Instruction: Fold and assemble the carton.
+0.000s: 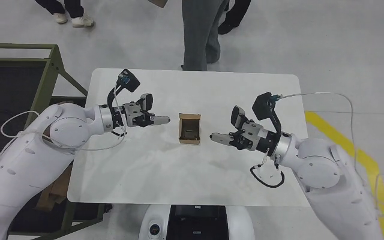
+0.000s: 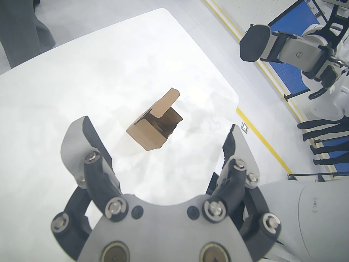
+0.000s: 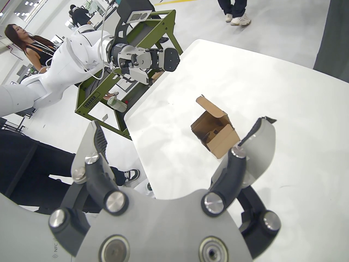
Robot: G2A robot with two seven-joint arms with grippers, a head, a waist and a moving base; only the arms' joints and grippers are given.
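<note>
The carton (image 1: pixel 189 129) sits on the desk (image 1: pixel 180 174) directly between the two tools, touched by neither. It lies straight ahead of the left tool (image 1: pixel 163 120) and straight ahead of the right tool (image 1: pixel 216 138), which point at each other across it. Both tools have their fingers spread wide and hold nothing. The carton's mouth faces up, with one flap (image 2: pixel 166 104) standing above the rim. Its long axis runs crosswise to the line joining the tools, so each tool faces a long wall. The gaps look about even, and neither arm is clearly nearer. Closing the flap likely depends on one tool steadying a wall while the other pushes.
</note>
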